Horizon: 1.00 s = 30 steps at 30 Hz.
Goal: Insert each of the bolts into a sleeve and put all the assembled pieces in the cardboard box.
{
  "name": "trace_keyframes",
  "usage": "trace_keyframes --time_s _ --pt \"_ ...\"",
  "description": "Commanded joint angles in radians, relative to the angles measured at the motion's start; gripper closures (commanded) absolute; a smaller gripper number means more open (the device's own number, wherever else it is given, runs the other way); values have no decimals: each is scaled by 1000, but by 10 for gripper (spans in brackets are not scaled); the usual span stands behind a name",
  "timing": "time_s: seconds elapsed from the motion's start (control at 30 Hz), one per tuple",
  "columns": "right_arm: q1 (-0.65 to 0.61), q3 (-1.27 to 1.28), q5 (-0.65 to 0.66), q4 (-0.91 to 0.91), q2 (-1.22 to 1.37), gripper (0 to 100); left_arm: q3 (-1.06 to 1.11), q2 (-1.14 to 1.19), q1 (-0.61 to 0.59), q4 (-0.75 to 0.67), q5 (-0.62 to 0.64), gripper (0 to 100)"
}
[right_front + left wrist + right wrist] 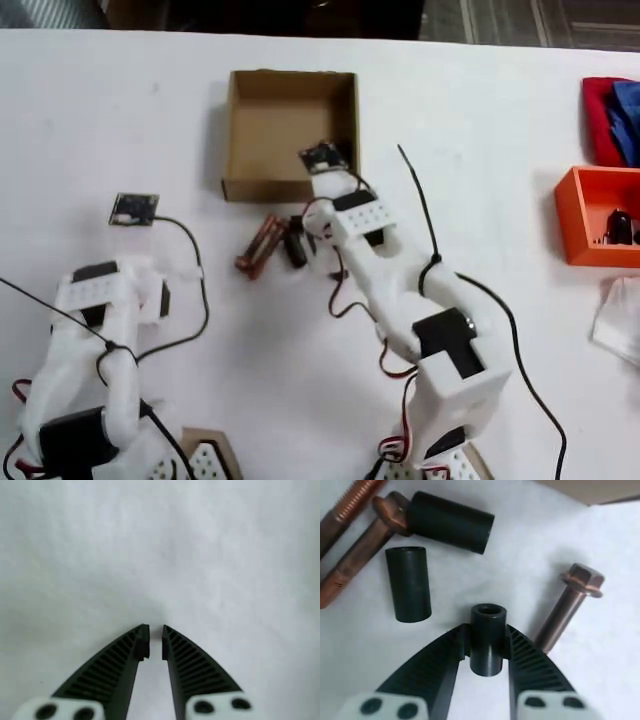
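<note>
Right wrist view: my right gripper [487, 643] is clamped on a sleeve [488, 630], seemingly upright, on the near side of the box [240, 135]. I'd keep it plumb and feed the loose bolt [567, 607] beside it in straight. My left gripper [155, 642] sits almost closed, empty.

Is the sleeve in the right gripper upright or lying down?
Upright: the sleeve stands on end in the right gripper, bore opening showing.

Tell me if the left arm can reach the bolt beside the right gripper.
Probably not cleanly: the right gripper, holding a sleeve, crowds the bolt, and the left gripper hovers over bare table.
</note>
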Motion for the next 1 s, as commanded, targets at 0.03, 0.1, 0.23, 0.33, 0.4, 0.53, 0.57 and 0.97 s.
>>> trace_keyframes --time_s 0.03,0.1,0.23,0.33,0.4,0.53,0.57,0.97 --pt "-4 -48 6 13 -21 895 1 -9 -12 -11 6 924" --pt "-4 -49 6 16 -21 874 1 -9 -12 -11 6 924" --pt "-4 -52 6 25 -21 851 1 -9 -12 -11 6 924" --pt "-2 -52 6 24 -21 851 1 -9 -12 -11 6 924" --pt "-4 -52 6 21 -21 848 1 -9 -12 -11 6 924" --pt "-4 -51 54 -10 -19 850 1 -9 -12 -11 6 924" --pt "-4 -51 66 -13 -19 850 1 -9 -12 -11 6 924" --pt "-12 -55 127 -15 16 851 1 -9 -12 -11 6 924"
